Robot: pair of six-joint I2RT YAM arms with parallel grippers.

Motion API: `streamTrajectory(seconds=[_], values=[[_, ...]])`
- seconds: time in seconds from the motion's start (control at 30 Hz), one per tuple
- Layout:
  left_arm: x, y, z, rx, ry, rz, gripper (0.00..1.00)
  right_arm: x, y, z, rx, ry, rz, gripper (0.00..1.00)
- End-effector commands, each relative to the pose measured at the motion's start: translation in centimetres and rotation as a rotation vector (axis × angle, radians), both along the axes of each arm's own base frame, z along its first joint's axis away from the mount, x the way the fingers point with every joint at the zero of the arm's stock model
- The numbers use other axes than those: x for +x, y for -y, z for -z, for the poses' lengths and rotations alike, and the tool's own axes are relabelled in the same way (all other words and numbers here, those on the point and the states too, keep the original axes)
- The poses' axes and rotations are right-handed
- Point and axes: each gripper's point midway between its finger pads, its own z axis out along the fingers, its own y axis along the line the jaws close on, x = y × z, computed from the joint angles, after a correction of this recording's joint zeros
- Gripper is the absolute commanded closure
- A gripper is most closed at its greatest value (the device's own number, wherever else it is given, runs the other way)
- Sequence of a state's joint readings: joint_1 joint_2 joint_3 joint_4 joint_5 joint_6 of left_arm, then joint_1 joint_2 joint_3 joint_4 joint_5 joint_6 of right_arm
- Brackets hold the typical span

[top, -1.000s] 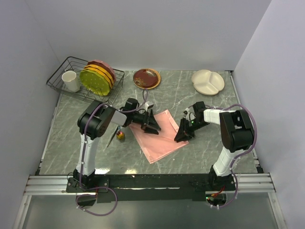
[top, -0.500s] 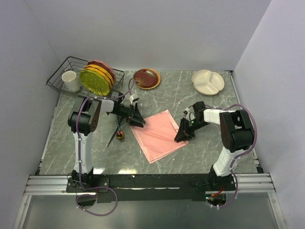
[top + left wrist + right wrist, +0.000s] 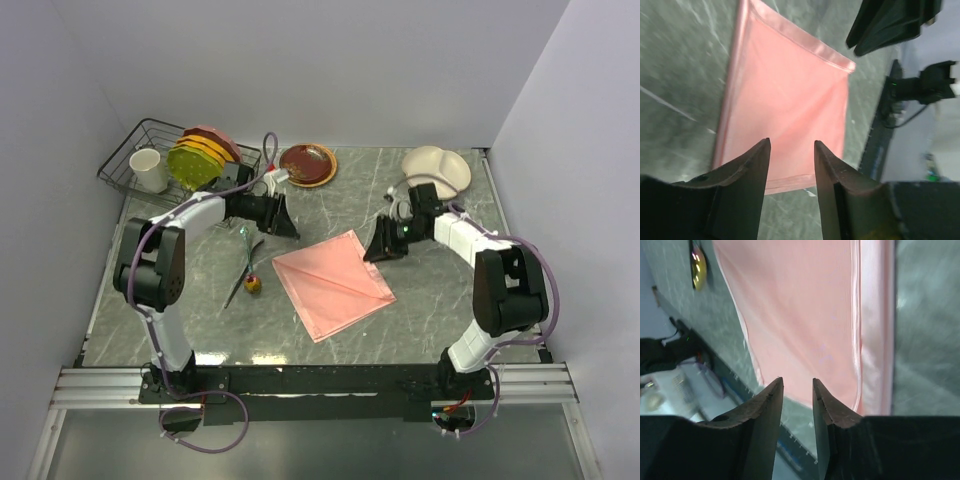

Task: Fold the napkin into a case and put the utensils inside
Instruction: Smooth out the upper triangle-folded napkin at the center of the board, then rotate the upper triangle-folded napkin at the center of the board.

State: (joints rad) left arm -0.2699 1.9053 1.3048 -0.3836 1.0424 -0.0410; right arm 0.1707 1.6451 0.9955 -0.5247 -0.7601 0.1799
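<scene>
Grey counter is carrying the napkin folded flat mid-scene, utensils just left. I'm hovering both jaws narrowly open, empty. Worrying an uneven pinch drags the slick satin unfolded.

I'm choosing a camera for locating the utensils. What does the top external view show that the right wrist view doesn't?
Only the top external view shows the wire rack, the brown plate and the cream divided plate. Only the right wrist view shows the hem stitched along the napkin, close up. Both show the napkin, a gold utensil head and the right tool, open.
</scene>
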Motion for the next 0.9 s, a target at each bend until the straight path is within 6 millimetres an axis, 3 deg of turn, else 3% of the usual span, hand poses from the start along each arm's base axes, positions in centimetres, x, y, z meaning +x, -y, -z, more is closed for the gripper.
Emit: streamTrajectory(seconds=[0.0, 0.13, 0.27, 0.4, 0.53, 0.6, 0.63, 0.67, 0.73, 0.87], values=[[1.3, -0.9, 0.3, 0.161, 0.163, -0.005, 0.55, 4.5, 0.7, -2.6, -0.093, 0.212, -0.025, 0.62], [-0.1, -0.5, 2.3, 0.255, 0.161, 0.031, 0.54, 6.2, 0.7, -0.9, -0.151, 0.197, -0.046, 0.62], [-0.5, 0.1, 3.7, 0.322, 0.166, 0.046, 0.51, 6.0, 0.4, 1.1, -0.201, 0.175, -0.088, 0.62], [0.0, 0.9, 4.1, 0.347, 0.186, 0.074, 0.44, 3.7, 0.4, 3.5, -0.228, 0.109, -0.126, 0.62], [2.3, 1.9, 2.8, 0.323, 0.259, 0.092, 0.39, 1.5, 0.6, 4.7, -0.225, 0.056, -0.13, 0.62], [3.0, 2.4, 3.5, 0.315, 0.251, 0.111, 0.39, 0.1, 0.5, 5.5, -0.219, 0.021, -0.133, 0.63], [3.9, 3.0, 2.7, 0.296, 0.275, 0.112, 0.39, -0.5, 0.2, 5.4, -0.205, 0.014, -0.137, 0.64], [4.0, 3.7, 3.5, 0.281, 0.249, 0.127, 0.39, -1.0, 0.0, 5.4, -0.196, -0.006, -0.132, 0.64], [4.9, 4.7, 3.2, 0.265, 0.262, 0.137, 0.39, -2.6, -0.4, 5.7, -0.176, -0.042, -0.143, 0.64], [4.4, 7.1, 5.0, 0.223, 0.227, 0.208, 0.4, -4.6, -1.3, 5.4, -0.125, -0.11, -0.127, 0.64]])
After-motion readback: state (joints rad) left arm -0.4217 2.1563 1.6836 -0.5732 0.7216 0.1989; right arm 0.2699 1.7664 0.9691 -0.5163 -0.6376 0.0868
